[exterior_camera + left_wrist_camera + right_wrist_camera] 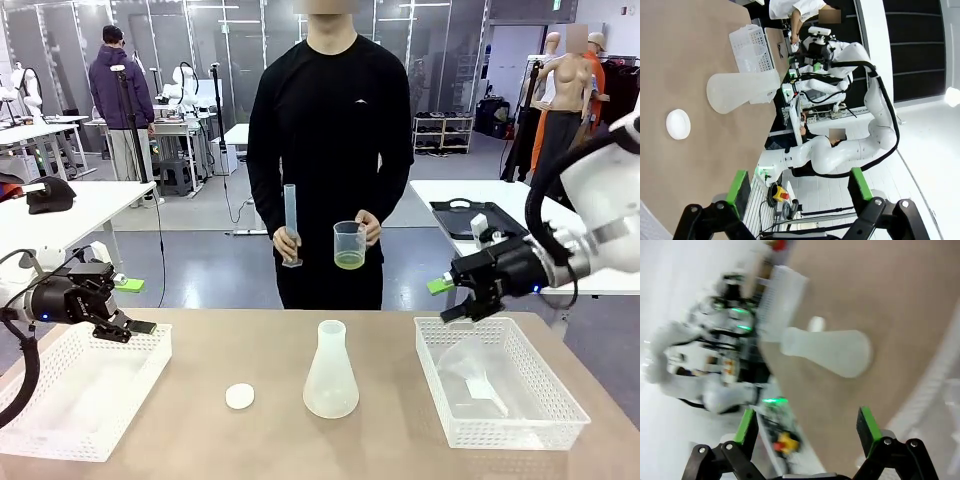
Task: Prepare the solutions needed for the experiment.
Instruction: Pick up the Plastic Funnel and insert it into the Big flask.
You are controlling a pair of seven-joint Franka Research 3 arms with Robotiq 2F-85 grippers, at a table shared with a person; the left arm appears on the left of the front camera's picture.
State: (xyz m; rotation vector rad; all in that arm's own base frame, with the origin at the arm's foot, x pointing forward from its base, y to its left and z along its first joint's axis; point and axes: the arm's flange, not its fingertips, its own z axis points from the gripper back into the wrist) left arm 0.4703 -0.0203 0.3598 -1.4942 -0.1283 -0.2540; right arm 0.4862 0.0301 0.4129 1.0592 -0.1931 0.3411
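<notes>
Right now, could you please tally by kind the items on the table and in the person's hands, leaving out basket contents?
White baskets: 2
Conical flask: 1
Round white cap: 1
Graduated cylinder: 1
Beaker holding yellow-green solution: 1
Total: 6

Your table top [200, 440] is a smooth, matt brown with a wood-like look. The conical flask [331, 372] is frosted, translucent plastic, and the round cap [240, 396] is matt white. The left basket [50, 437] and the right basket [520, 432] are white plastic lattice. The beaker [349, 235] and the cylinder [291, 215] are clear and glossy, and the solution in the beaker is a translucent yellow-green. The person's top [330, 110] is matt black cloth. The right arm [605, 190] has a glossy white shell. The left gripper [799, 185] has matt black links and green pads [739, 186].
</notes>
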